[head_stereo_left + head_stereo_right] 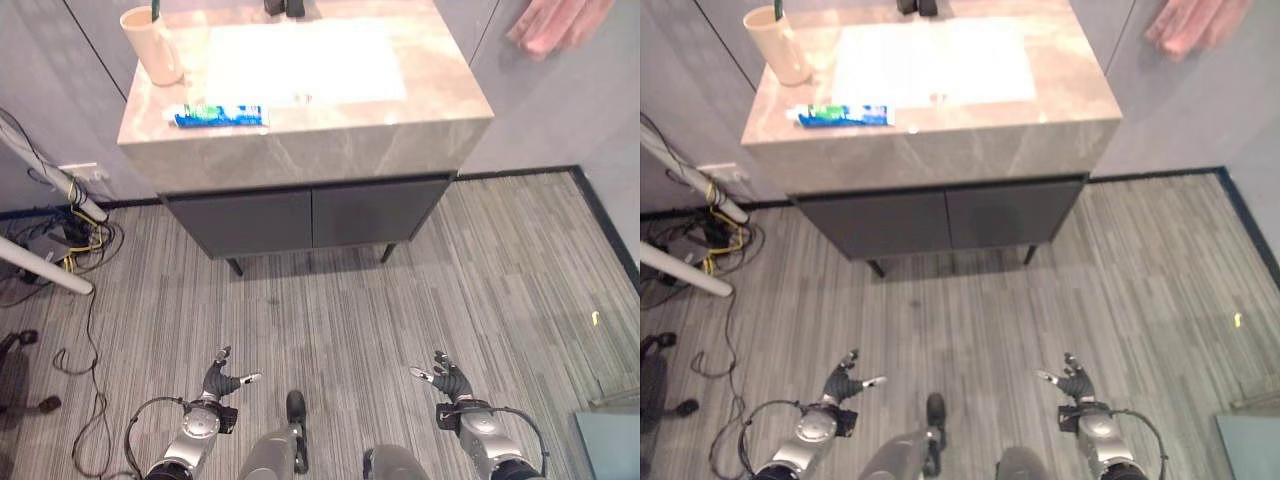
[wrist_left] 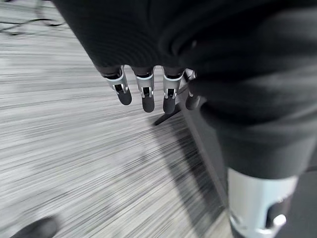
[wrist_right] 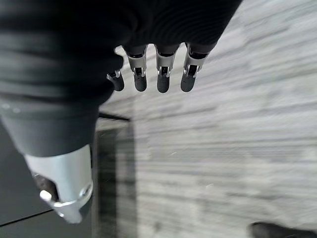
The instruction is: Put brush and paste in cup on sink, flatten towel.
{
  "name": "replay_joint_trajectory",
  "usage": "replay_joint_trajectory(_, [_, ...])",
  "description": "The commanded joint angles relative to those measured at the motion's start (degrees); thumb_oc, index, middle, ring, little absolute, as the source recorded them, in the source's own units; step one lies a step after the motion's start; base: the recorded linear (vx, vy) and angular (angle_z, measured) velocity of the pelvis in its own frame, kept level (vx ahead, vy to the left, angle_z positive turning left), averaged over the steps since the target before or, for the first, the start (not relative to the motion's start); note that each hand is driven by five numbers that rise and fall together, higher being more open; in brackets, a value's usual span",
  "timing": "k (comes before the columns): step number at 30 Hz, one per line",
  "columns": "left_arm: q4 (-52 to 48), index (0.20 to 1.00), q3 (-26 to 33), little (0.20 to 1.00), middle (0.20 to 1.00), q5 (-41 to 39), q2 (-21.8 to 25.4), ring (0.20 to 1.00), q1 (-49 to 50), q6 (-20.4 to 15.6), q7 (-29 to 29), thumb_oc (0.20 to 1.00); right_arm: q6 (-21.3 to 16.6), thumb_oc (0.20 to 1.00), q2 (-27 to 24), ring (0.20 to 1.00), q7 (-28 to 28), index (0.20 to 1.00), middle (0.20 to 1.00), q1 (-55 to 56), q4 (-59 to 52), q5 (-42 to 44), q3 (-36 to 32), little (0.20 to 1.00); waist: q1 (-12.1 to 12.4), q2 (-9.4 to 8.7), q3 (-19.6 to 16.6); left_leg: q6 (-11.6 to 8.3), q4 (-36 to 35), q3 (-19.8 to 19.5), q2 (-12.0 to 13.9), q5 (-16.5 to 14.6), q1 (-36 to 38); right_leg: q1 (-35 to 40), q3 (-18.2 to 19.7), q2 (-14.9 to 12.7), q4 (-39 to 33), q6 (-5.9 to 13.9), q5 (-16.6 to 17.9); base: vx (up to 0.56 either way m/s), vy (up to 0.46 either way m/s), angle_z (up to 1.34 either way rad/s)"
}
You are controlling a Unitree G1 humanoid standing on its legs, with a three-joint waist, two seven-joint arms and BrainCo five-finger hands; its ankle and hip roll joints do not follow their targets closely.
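Blue-green paste tube (image 1: 220, 115) flat on counter (by beige cup (image 1: 151, 45)) | both robot hands empty, fingers relaxed

A stone-look counter (image 1: 420, 115) with a pale sink basin (image 1: 300, 62) set into it tops a dark cabinet (image 1: 310, 215). A beige cup (image 1: 152, 45) stands at its far left corner, and a tube of paste (image 1: 220, 115) lies along the front edge.
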Motion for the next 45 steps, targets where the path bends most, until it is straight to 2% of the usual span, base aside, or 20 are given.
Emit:
replay_joint_trajectory(1, [-3.17, 1.0, 0.97, 1.0, 1.0, 2.49, 2.76, 1.0, 1.26, -1.56, 0.0, 1.0, -1.28, 1.0, -1.56, 1.0, 0.36, 1.0, 1.0, -0.6, -2.37, -1.91, 0.32, 1.0, 0.48, 0.87, -1.15, -2.75, 3.6, -0.21, 0.61, 1.1, -4.12, 4.01, -0.7, -0.6, -5.29, 2.92, 23.72, 0.26, 0.165, 0.01])
replay_joint_trajectory(3, [-3.09, 1.0, 0.92, 1.0, 1.0, 3.65, 3.16, 1.0, 1.1, -1.28, -0.39, 1.0, -1.21, 1.0, -1.55, 1.0, 0.62, 1.0, 1.0, -0.31, -3.79, -3.39, 0.77, 1.0, -0.58, 1.24, -0.78, -2.22, 1.22, -1.0, 0.14, 0.48, -0.71, -0.02, 0.75, 3.75, -3.57, 2.97, 21.63, 0.35, 0.233, -0.09])
replay_joint_trajectory(5, [-1.85, 1.0, 1.4, 1.0, 1.0, 3.51, 2.9, 1.0, 0.79, -1.41, 0.19, 1.0, -1.37, 1.0, -1.32, 1.0, 0.82, 1.0, 1.0, -0.09, -4.79, -3.85, 1.27, 1.0, -1.09, 1.36, -0.62, -2.17, -1.38, 0.1, -0.04, -0.03, 2.71, -4.4, -2.58, 2.93, -6.6, 2.82, 20.63, 0.32, 0.195, -0.32])
replay_joint_trajectory(7, [-0.53, 1.0, 1.02, 1.0, 1.0, 3.76, 2.5, 1.0, 0.05, -1.42, 0.06, 1.0, -1.52, 1.0, -1.75, 1.0, 1.18, 1.0, 1.0, 0.81, -6.6, -4.6, 2.15, 1.0, -2.89, 1.34, -0.08, -2.58, -3.33, -1.05, -0.93, -0.68, 6.34, -9.9, -2.73, 5.93, -10.87, 3.27, 18.96, 0.44, 0.103, -0.41])
replay_joint_trajectory(11, [-1.49, 1.0, 0.08, 1.0, 1.0, 4.7, 1.98, 1.0, -0.68, -1.68, -0.03, 1.0, -1.4, 1.0, -2.62, 1.0, 0.98, 1.0, 1.0, 2.49, -8.2, -4.96, 1.61, 1.0, -5.35, -0.02, 0.25, -3.6, -5.03, -3.24, -2.41, -3.63, 11.58, -12.98, -2.59, 4.68, -27.33, 4.37, 22.56, 0.45, -0.04, 0.23])
replay_joint_trajectory(15, [-1.69, 1.0, -0.48, 1.0, 1.0, 4.91, 1.63, 1.0, -0.86, -1.48, -0.45, 1.0, -1.25, 1.0, -3.15, 1.0, 0.95, 1.0, 1.0, 3.53, -8.23, -5.42, 0.99, 1.0, -6.41, -0.61, -0.19, -4.36, -3.75, -5.3, -2.36, -6.48, 14.09, -10.59, -1.3, 5.41, -31.26, 4.17, 22.0, 0.39, -0.117, 0.44])
replay_joint_trajectory(17, [0.09, 1.0, -0.75, 1.0, 1.0, 4.98, 0.61, 1.0, -1.41, -1.25, 0.16, 1.0, -1.37, 1.0, -4.04, 1.0, 0.79, 1.0, 1.0, 3.41, -7.72, -5.15, 0.98, 1.0, -6.55, -1.05, -1.76, -5.41, 1.65, -6.13, -2.4, -7.63, 13.99, -6.62, 1.19, 7.57, -31.47, 2.52, 20.14, 0.52, -0.262, 0.6])
replay_joint_trajectory(18, [1.19, 1.0, -0.9, 1.0, 1.0, 3.89, -0.28, 1.0, -1.86, -1.23, -0.06, 1.0, -1.53, 1.0, -5.44, 1.0, 0.66, 1.0, 1.0, 3.62, -7.38, -6.05, 0.98, 1.0, -6.74, -0.98, -1.78, -8.56, 14.18, -5.8, -1.01, -4.18, 10.13, -3.71, 0.4, 8.15, -32.34, 0.43, 18.34, 0.38, -0.278, 0.56])
replay_joint_trajectory(20, [1.3, 1.0, -2.01, 1.0, 1.0, 4.33, -0.21, 1.0, -3.23, -1.02, 0.02, 1.0, -1.43, 1.0, -7.24, 1.0, -0.54, 1.0, 1.0, 3.33, -7.18, -9.08, 1.35, 1.0, -6.12, -2.2, -0.69, -11.57, 26.03, -5.22, 0.43, 2.21, 4.09, -1.03, -0.62, 7.0, -33.46, -1.37, 17.44, 0.25, -0.293, 0.24])
replay_joint_trajectory(22, [1.55, 1.0, -2.63, 1.0, 1.0, 3.8, -0.64, 1.0, -4.6, -1.24, 0.74, 1.0, -1.33, 1.0, -8.35, 1.0, -1.62, 1.0, 1.0, 2.94, -7.73, -9.92, 1.34, 1.0, -6.03, -2.78, 0.43, -11.47, 31.56, -4.07, 1.36, 2.01, -0.51, -0.21, -1.84, 6.54, -33.39, -2.51, 16.19, 0.11, -0.174, 0.31])
replay_joint_trajectory(23, [1.67, 1.0, -2.98, 1.0, 1.0, 3.66, -0.72, 1.0, -5.23, -1.26, 0.93, 1.0, -1.2, 1.0, -8.49, 1.0, -2.03, 1.0, 1.0, 2.82, -7.0, -10.25, 1.43, 1.0, -6.04, -2.99, 0.48, -11.13, 30.84, -2.49, 2.77, 1.77, -1.96, 0.26, -2.19, 6.28, -33.56, -2.74, 15.59, 0.18, -0.063, 0.46])
replay_joint_trajectory(24, [2.34, 1.0, -3.32, 1.0, 1.0, 3.78, -0.7, 1.0, -5.74, -1.33, 1.06, 1.0, -1.12, 1.0, -8.71, 1.0, -2.37, 1.0, 1.0, 2.85, -6.27, -11.16, 1.72, 1.0, -6.23, -2.98, 0.07, -10.54, 24.48, 0.8, 6.76, 1.33, -3.34, 1.16, -2.87, 5.63, -34.01, -2.36, 14.67, 0.28, -0.027, 0.41])
replay_joint_trajectory(26, [2.65, 1.0, -3.41, 1.0, 1.0, 4.12, -0.58, 1.0, -5.6, -1.55, 1.53, 1.0, -1.37, 1.0, -8.91, 1.0, -2.66, 1.0, 1.0, 3.09, -5.88, -11.34, 1.63, 1.0, -6.12, -2.15, -0.56, -10.52, 11.44, 2.37, 10.75, 1.11, -1.71, 2.22, -2.72, 5.28, -33.93, -1.04, 12.86, 0.3, 0.136, 0.25])
replay_joint_trajectory(28, [3.64, 1.0, -3.43, 1.0, 1.0, 4.22, -0.72, 1.0, -5.54, -1.69, 2.25, 1.0, -1.68, 1.0, -8.92, 1.0, -3.0, 1.0, 1.0, 2.85, -4.79, -11.71, 1.97, 1.0, -5.68, -0.51, -1.19, -12.2, -0.86, 0.79, 14.53, 7.39, -0.86, 2.22, -1.58, 5.28, -33.17, -0.08, 11.72, 0.26, 0.253, 0.12])
replay_joint_trajectory(30, [3.79, 1.0, -3.51, 1.0, 1.0, 4.11, -0.79, 1.0, -5.4, -1.76, 2.59, 1.0, -1.54, 1.0, -9.02, 1.0, -3.06, 1.0, 1.0, 2.63, -3.86, -12.23, 2.42, 1.0, -5.17, 0.79, -1.5, -13.04, -7.26, -2.74, 15.95, 10.95, 0.8, 2.79, -0.38, 5.25, -32.14, 0.5, 10.46, 0.27, 0.234, -0.3])
replay_joint_trajectory(31, [3.7, 1.0, -3.55, 1.0, 1.0, 4.05, -0.71, 1.0, -5.09, -1.87, 2.61, 1.0, -1.35, 1.0, -9.37, 1.0, -2.68, 1.0, 1.0, 2.33, -3.68, -12.83, 2.77, 1.0, -5.0, 1.08, -1.6, -13.14, -6.52, -5.36, 15.93, 10.23, 1.47, 3.08, 0.9, 4.99, -31.22, 0.89, 10.09, 0.2, 0.172, -0.48])
replay_joint_trajectory(34, [3.32, 1.0, -3.34, 1.0, 1.0, 3.81, -0.57, 1.0, -4.63, -1.87, 2.14, 1.0, -1.15, 1.0, -9.49, 1.0, -1.91, 1.0, 1.0, 2.45, -4.65, -13.48, 2.98, 1.0, -5.53, 1.33, -2.13, -13.12, -4.83, -4.36, 16.19, 8.39, 1.97, 2.95, 1.52, 4.74, -30.34, 1.07, 9.39, 0.13, 0.141, -0.72])
replay_joint_trajectory(41, [0.88, 1.0, -4.01, 1.0, 1.0, 7.31, 2.96, 1.0, -1.47, -2.36, -0.16, 1.0, -1.02, 1.0, -7.42, 1.0, -0.97, 1.0, 1.0, 3.54, -3.76, -14.9, 1.8, 1.0, -4.61, 0.94, -2.9, -11.02, -4.43, -0.8, 10.59, 3.8, 4.81, 4.32, 4.14, -0.85, -32.07, 4.87, 12.91, 0.11, 0.266, -0.22])
replay_joint_trajectory(43, [-3.97, 1.0, -4.01, 1.0, 1.0, 7.17, 4.53, 1.0, 1.11, -2.59, -1.55, 1.0, -1.02, 1.0, -7.28, 1.0, -0.56, 1.0, 1.0, 3.0, -4.56, -16.05, 2.67, 1.0, -3.6, 1.02, -2.76, -10.41, -4.74, -0.06, 9.74, 3.19, 4.73, 3.49, 3.45, -1.98, -32.5, 5.86, 14.6, -0.04, 0.207, -0.21])
replay_joint_trajectory(45, [-13.17, 1.0, -5.49, 1.0, 1.0, 6.75, 9.5, 1.0, 4.55, -3.09, -6.19, 1.0, -1.23, 1.0, -8.0, 1.0, 0.02, 1.0, 1.0, 0.9, -6.63, -17.26, 3.84, 1.0, -2.02, 1.08, -1.67, -10.35, -4.43, 0.96, 9.72, 3.04, 3.9, 1.45, -0.15, -2.75, -32.12, 6.4, 17.01, -0.14, 0.139, -0.27])
